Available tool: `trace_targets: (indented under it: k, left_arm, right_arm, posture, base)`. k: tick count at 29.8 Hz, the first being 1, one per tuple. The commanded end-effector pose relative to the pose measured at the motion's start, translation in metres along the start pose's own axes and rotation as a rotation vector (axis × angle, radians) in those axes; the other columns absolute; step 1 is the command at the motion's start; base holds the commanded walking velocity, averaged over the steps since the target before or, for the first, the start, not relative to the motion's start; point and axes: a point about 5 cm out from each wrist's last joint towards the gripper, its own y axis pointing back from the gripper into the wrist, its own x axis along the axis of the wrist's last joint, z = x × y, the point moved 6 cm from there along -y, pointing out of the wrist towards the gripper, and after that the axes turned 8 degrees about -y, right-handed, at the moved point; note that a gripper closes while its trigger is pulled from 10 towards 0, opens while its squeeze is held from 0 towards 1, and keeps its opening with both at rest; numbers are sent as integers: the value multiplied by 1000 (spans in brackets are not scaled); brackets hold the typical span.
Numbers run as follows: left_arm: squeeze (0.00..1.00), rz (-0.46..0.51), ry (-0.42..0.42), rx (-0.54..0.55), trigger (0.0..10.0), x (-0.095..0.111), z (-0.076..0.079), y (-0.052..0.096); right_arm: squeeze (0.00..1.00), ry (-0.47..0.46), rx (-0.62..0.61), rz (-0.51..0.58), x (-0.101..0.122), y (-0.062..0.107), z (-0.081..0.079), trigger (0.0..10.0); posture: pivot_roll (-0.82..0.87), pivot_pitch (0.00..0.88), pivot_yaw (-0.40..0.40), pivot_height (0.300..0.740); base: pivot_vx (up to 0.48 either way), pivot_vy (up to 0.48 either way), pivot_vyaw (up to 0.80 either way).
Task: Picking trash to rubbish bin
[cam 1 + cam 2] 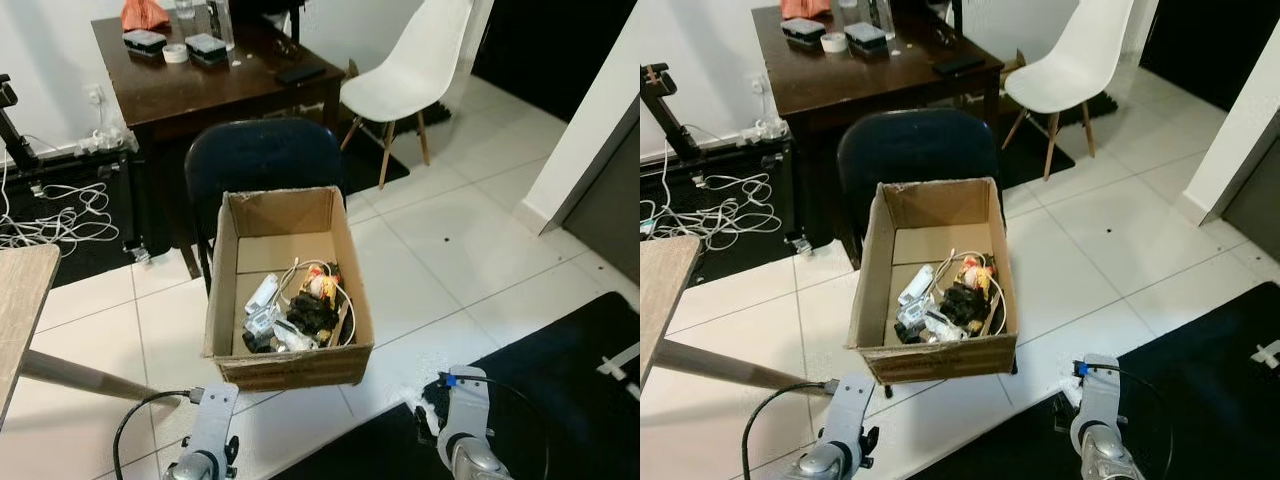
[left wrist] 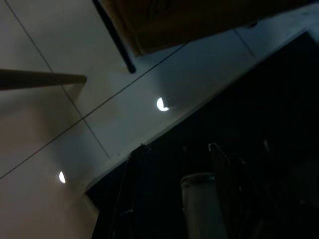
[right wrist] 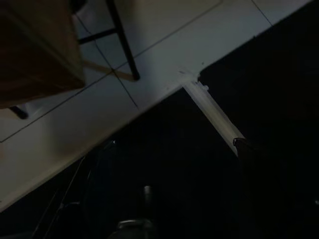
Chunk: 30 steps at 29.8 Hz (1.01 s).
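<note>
1. Left gripper (image 2: 174, 164) is hung low over the dark mat (image 1: 590, 380); its finger state cannot be told.
2. Right gripper (image 3: 174, 164) is likewise held low, state not discernible.
3. Trash (image 1: 300, 310) is heaped inside the cardboard box (image 1: 290, 365), which is set on a dark chair (image 1: 262, 155).
4. A white chair (image 1: 410, 70) and a wooden table (image 1: 200, 85) are seen behind.

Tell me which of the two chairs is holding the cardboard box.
The dark blue chair in front of the wooden desk carries the cardboard box of trash. The white chair, further to the robot's right, has nothing on its seat.
</note>
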Motion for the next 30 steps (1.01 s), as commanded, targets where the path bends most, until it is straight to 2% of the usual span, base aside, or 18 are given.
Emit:
trace_targets:
  k: [1, 5, 12, 21, 30]
  left_arm:
    - [0, -24, 26, 26, 10000, -8, -5, 1]
    - [0, -29, 18, 9, 10000, -12, 1, 2]
    - [0, -38, -3, -16, 10000, -16, 7, 3]
    - [0, -40, -11, -18, 10000, -15, 3, 3]
    - [0, -40, -20, -29, 10000, -17, 4, 4]
  right_arm:
    - [0, -1, 15, -24, -5, 0, -5, 10000]
    - [0, 53, 35, -58, -16, 3, -8, 10000]
    - [0, 12, -13, -42, -10, 2, 7, 10000]
    - [0, 28, -7, -32, 7, -3, 8, 10000]
    - [0, 18, -47, -42, -1, 0, 18, 10000]
  posture:
    - [69, 12, -1, 740]
    - [70, 17, 8, 740]
    - [39, 26, 35, 740]
    - [25, 36, 48, 740]
    - [10, 39, 55, 740]
  base:
    - [0, 0, 0]
    - [0, 0, 0]
    - [0, 0, 0]
    - [0, 0, 0]
    - [0, 0, 0]
